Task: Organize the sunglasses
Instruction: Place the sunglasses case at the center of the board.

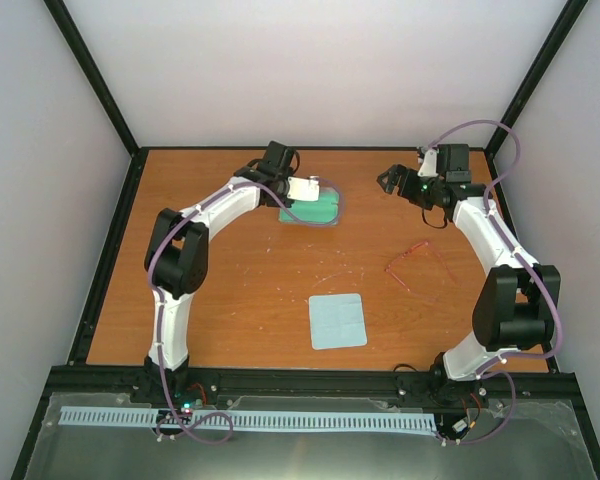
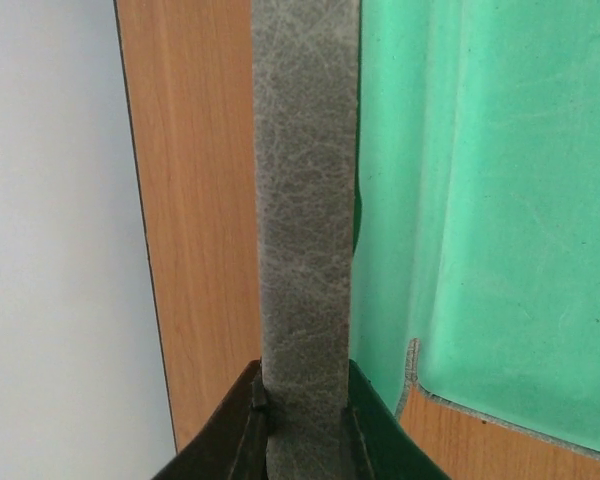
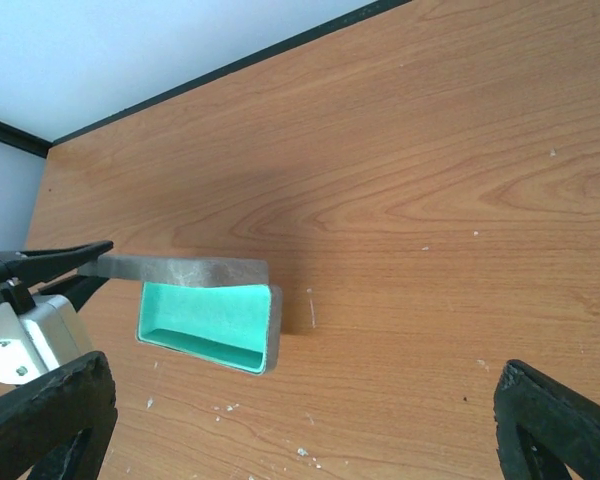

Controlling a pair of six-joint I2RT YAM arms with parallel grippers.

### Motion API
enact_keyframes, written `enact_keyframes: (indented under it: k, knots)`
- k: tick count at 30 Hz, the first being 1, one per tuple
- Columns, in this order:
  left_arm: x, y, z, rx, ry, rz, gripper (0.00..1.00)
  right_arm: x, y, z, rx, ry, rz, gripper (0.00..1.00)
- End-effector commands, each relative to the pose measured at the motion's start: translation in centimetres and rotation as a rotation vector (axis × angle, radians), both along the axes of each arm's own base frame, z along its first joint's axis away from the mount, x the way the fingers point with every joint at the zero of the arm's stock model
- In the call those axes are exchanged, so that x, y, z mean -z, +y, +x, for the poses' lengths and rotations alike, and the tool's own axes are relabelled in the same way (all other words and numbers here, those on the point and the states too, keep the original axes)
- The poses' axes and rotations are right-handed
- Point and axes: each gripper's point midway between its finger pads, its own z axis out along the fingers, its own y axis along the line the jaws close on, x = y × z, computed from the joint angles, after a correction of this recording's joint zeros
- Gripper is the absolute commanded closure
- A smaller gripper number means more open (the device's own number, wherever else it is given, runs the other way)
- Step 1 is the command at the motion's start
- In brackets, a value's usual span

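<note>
Lying toward the right edge of the table (image 1: 230, 300), the sunglasses (image 1: 416, 262) show a thin red-pink frame, well apart from case (image 1: 315, 210) and cloth (image 1: 338, 320). Left wrist: left gripper (image 2: 303, 430) pinches the grey lid (image 2: 305, 200). Right wrist: right gripper (image 3: 300, 420) gapes wide over wood.

Grey case (image 3: 195, 270), teal lining (image 3: 205, 315), red-pink sunglasses (image 1: 407, 256)

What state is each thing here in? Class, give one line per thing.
case, open, lid raised
sunglasses, lying loose, outside the case
cloth, spread flat
left pincer, shut on the lid
right pincer, open, empty
</note>
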Motion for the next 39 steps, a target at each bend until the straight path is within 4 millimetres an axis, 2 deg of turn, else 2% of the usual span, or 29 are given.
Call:
enact_keyframes:
  k: [1, 9, 16, 20, 23, 25, 27, 29, 32, 34, 36, 39]
  knots:
    - [-2.5, -0.2, 0.8, 0.010, -0.087, -0.035, 0.92, -1.0, -0.1, 0.0, 0.001, -0.039, 0.009, 0.00]
    - [-1.5, 0.0, 0.8, 0.007, -0.080, -0.029, 0.90, -1.0, 0.0, -0.2, -0.004, -0.041, 0.009, 0.00]
    - [-1.0, 0.0, 1.1, -0.005, -0.076, -0.026, 0.76, -0.9, 0.0, -0.4, -0.005, -0.041, 0.007, 0.00]
    - [-1.0, -0.1, 1.0, -0.007, -0.070, -0.035, 0.74, -0.9, 0.0, -0.5, -0.006, -0.040, 0.007, 0.00]
    - [-0.7, 0.0, 0.8, -0.016, -0.059, -0.038, 0.66, -0.8, -0.1, -0.6, -0.005, -0.038, 0.005, 0.00]
    - [-0.9, -0.1, 0.9, -0.024, -0.061, -0.051, 0.55, -0.9, -0.1, -0.7, -0.005, -0.040, 0.003, 0.00]
    - [-1.9, -0.4, 0.9, -0.026, -0.072, -0.083, 0.49, -1.1, -0.1, -0.7, -0.004, -0.045, 0.000, 0.00]
    - [-3.2, -0.8, 0.9, -0.024, -0.086, -0.122, 0.49, -1.2, -0.1, -0.8, -0.006, -0.049, -0.005, 0.00]
    - [-3.2, -0.9, 0.5, -0.033, -0.064, -0.147, 0.53, -1.3, -0.1, -0.7, -0.009, -0.051, -0.004, 0.00]
    - [-3.3, -0.8, 0.8, -0.047, -0.077, -0.167, 0.59, -1.3, 0.0, -0.6, -0.016, -0.054, 0.000, 0.00]
    - [-5.5, -1.1, 1.5, -0.058, -0.106, -0.247, 0.63, -1.4, 0.0, -0.6, -0.013, -0.054, 0.000, 0.00]
    - [-9.4, -0.6, 3.7, -0.084, -0.166, -0.348, 0.71, -1.5, -0.1, -0.6, -0.011, -0.058, -0.001, 0.00]
